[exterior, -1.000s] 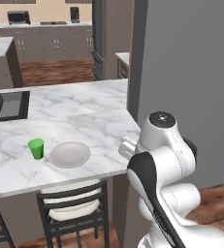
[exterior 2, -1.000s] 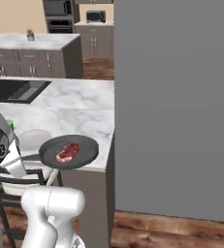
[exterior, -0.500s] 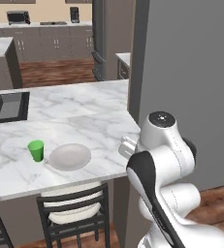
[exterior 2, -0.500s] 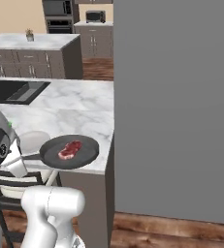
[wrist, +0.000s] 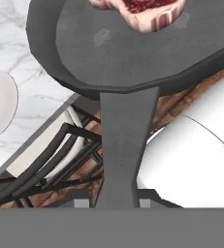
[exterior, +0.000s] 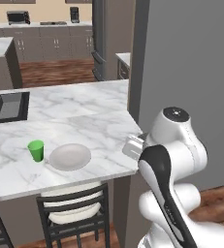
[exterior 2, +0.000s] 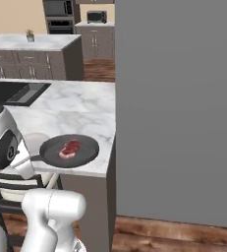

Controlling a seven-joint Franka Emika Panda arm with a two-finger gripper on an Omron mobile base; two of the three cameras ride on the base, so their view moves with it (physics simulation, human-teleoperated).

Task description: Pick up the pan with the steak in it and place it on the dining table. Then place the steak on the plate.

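One pan between clamped fingers

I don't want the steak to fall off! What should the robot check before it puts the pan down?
1. Pincer shut on the pan handle: ok.
2. Steak inside the pan: ok.
3. Pan over the dining table corner: ok.
4. Pan resting on the marble: cannot tell.
5. Plate bare and ready: ok.
6. Green cup away from the pan: ok.

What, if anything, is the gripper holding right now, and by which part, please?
The gripper holds the pan, with the steak in it, by the end of its handle.
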